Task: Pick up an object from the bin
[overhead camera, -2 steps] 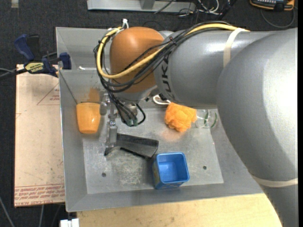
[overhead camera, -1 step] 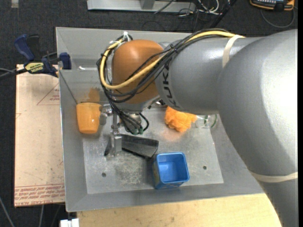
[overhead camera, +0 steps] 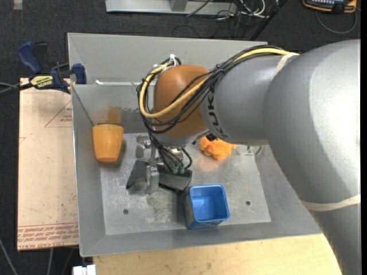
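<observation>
My gripper [overhead camera: 151, 175] hangs low over the middle of the bin floor, under the arm's orange cover. Its two dark, flat, angular fingers are spread, one to the left and the other to the right. A blue square tub [overhead camera: 207, 205] stands just right of and nearer than the gripper, its mouth facing up. An orange cup [overhead camera: 108, 142] stands at the left wall. A crumpled orange thing [overhead camera: 216, 148] lies to the right, partly hidden by the arm.
The arm and its cables cover the bin's back and right side. Bare grey floor shows along the front-left and front-right of the bin.
</observation>
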Available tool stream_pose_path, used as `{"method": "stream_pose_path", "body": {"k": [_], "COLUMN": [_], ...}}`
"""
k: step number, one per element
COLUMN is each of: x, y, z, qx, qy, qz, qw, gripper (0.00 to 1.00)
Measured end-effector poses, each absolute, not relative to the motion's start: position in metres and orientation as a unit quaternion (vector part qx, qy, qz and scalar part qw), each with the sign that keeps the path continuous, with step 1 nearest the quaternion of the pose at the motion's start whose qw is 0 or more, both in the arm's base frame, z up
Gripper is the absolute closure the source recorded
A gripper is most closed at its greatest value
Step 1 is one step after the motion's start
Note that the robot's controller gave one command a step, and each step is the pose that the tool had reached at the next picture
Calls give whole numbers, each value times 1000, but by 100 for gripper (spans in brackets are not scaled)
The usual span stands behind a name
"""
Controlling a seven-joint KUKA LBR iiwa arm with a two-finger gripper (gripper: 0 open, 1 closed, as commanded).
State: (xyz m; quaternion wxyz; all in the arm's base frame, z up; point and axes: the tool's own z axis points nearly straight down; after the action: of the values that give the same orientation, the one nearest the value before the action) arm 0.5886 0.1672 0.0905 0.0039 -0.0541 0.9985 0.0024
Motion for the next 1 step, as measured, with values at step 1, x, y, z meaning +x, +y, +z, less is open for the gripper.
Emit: {"method": "stream_pose_path", "body": {"k": [1], "x": [596], "y": [141], "z": [68], "qx": [-113], "qy": [994], "qz": [1], "qw": [-1], "gripper": [0]}}
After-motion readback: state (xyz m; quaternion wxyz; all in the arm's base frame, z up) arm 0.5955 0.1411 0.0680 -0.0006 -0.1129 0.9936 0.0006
